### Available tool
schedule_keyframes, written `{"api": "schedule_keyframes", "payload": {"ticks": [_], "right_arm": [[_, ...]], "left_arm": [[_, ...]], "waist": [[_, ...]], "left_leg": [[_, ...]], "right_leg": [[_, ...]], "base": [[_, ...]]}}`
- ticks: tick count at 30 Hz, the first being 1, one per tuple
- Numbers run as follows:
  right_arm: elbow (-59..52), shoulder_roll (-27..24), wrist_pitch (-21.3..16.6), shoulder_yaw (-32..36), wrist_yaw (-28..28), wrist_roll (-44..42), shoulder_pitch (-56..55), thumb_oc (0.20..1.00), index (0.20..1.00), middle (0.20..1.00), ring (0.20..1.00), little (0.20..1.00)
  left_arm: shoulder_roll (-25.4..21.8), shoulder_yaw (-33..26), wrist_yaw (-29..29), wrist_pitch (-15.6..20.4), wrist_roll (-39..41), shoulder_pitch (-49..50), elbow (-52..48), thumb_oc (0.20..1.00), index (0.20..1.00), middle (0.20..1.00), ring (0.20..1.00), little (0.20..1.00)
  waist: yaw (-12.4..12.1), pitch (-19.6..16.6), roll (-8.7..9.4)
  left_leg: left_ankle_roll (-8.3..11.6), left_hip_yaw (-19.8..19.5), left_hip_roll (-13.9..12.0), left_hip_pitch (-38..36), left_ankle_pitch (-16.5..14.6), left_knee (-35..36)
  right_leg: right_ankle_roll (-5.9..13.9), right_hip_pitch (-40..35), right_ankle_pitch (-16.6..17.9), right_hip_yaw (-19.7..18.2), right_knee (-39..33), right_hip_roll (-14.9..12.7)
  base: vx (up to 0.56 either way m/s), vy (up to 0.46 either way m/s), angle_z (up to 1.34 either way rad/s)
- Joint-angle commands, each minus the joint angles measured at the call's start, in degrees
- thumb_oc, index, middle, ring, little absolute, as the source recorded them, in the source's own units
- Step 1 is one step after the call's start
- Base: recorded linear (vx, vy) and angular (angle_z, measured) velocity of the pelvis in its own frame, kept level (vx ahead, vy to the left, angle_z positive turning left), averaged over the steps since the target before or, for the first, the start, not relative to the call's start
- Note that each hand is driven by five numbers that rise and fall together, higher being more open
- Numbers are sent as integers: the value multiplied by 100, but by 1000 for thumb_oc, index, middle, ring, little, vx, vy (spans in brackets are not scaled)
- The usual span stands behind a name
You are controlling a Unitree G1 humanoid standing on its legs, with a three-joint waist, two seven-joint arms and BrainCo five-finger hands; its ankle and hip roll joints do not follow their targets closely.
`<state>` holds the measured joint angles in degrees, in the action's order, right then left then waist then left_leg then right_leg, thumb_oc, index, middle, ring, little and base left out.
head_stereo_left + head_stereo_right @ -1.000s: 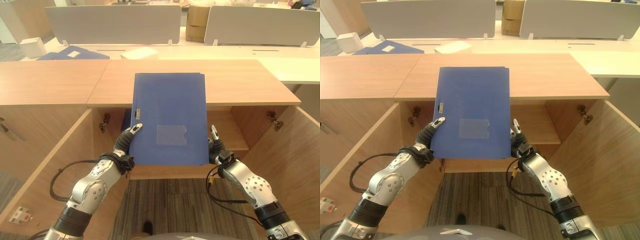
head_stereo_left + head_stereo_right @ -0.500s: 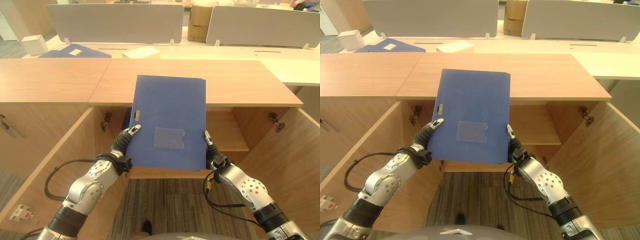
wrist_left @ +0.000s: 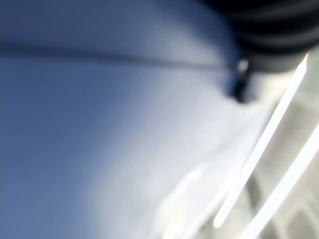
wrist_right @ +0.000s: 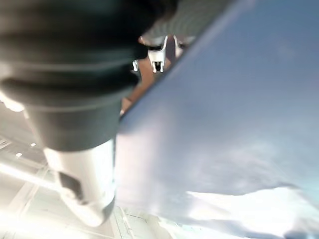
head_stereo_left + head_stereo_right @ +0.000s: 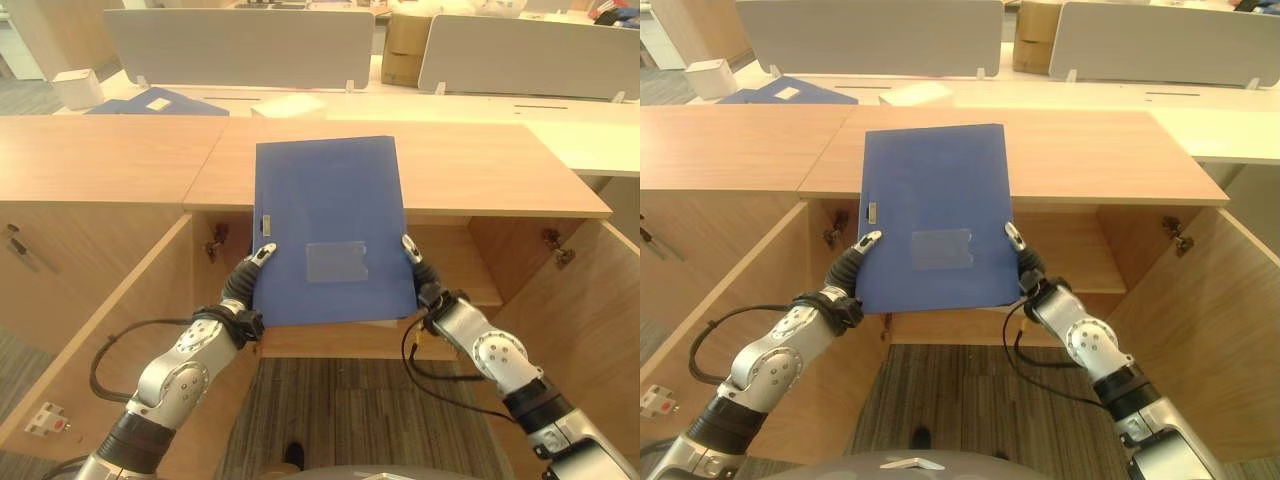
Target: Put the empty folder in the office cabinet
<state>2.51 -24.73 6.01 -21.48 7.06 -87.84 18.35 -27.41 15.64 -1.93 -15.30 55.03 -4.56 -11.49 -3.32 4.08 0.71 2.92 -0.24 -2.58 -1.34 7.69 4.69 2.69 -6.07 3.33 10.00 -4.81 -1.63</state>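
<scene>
I hold a blue folder (image 5: 330, 230) with a clear label pocket flat in the air in front of the open office cabinet (image 5: 480, 170), its far edge over the cabinet top. My left hand (image 5: 240, 292) grips the folder's near left edge, with the thumb (image 5: 263, 252) on top. My right hand (image 5: 428, 288) rests open against the near right edge. Both hands' fingers are hidden under the folder. The folder's surface (image 4: 224, 124) is close up in the right wrist view, beside the thumb (image 4: 84, 194).
Both cabinet doors stand open, left door (image 5: 110, 340) and right door (image 5: 590, 320), with an inner shelf (image 5: 455, 275) between them. Behind the cabinet is a desk with another blue folder (image 5: 160, 102), a white box (image 5: 78, 88), grey partitions (image 5: 240, 45) and a cardboard box (image 5: 405, 45).
The folder has turned a little, its far edge swinging left. My right hand has slid forward along the right edge. The left hand has barely moved.
</scene>
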Motion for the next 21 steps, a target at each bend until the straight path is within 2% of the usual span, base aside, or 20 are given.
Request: {"api": "schedule_keyframes", "payload": {"ticks": [1,3,9,14,21], "right_arm": [[-502,369,-510,316,350,290,498,1000,1000,1000,1000,1000],[-511,402,-501,355,444,356,512,1000,1000,1000,1000,1000],[-572,428,-154,371,231,-5,352,1000,1000,1000,1000,1000],[-617,503,530,8,-147,-398,210,1000,1000,1000,1000,1000],[-749,522,1051,-518,-604,-246,156,1000,1000,1000,1000,1000]], "left_arm": [[224,324,110,293,94,-458,-283,200,200,200,200,200],[243,311,111,288,76,-460,-289,200,200,200,200,200],[235,269,179,244,53,-368,-371,200,200,200,200,200],[219,297,226,237,52,-298,-422,200,200,200,200,200],[179,380,283,237,144,-274,-462,200,200,200,200,200]], "waist": [[87,-177,156],[88,-160,152],[81,-143,159],[39,-149,176],[-13,-144,197]], "left_leg": [[-284,134,313,-155,-853,31],[-292,147,310,-160,-860,31],[-292,160,306,-172,-868,31],[-292,157,309,-168,-862,31],[-289,142,308,-161,-850,31]], "right_leg": [[317,108,-235,51,-19,-187],[309,104,-240,41,-19,-184],[313,96,-244,38,-19,-179],[310,93,-258,58,-19,-173],[317,90,-260,91,-19,-176]], "base": [[0,0,0],[0,0,0],[1,-2,-1],[0,0,0],[0,0,0]]}}
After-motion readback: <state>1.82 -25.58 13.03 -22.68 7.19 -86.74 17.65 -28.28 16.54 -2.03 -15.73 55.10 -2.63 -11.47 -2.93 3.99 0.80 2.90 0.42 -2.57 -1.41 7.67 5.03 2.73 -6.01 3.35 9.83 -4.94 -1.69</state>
